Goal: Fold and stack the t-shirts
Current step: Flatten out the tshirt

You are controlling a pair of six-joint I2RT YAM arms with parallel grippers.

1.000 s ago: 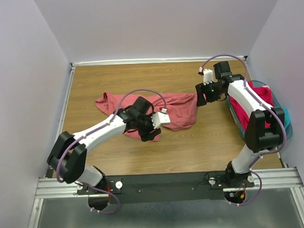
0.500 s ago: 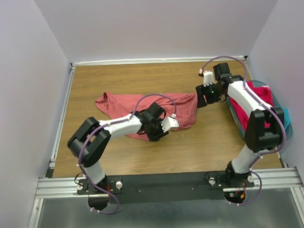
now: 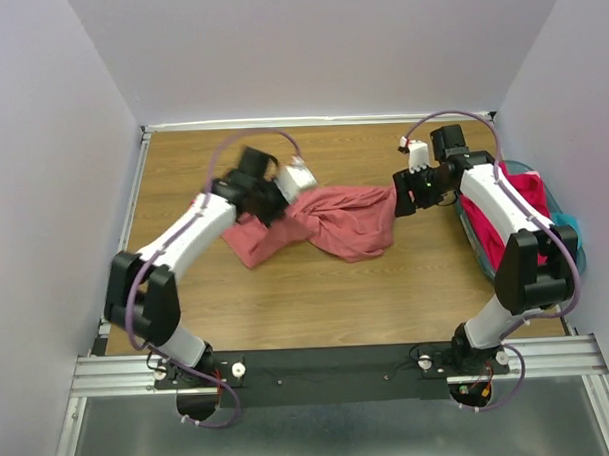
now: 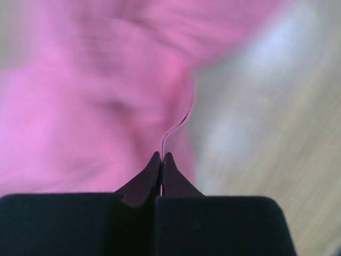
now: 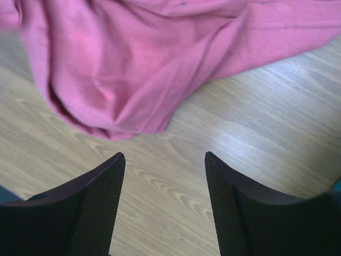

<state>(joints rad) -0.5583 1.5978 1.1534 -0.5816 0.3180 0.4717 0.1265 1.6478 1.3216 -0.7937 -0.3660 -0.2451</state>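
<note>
Cloth of the large salmon-pink short-sleeved t-shirt lies bunched and twisted in the middle of the brown wooden tabletop. The left hand is clenched on a thin fold at its left part. The right hand, released, hovers over bare wood just beside its right edge.

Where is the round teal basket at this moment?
In the top view, the teal basket sits at the table's right edge, partly hidden by the right arm, with a magenta-red t-shirt inside.
</note>
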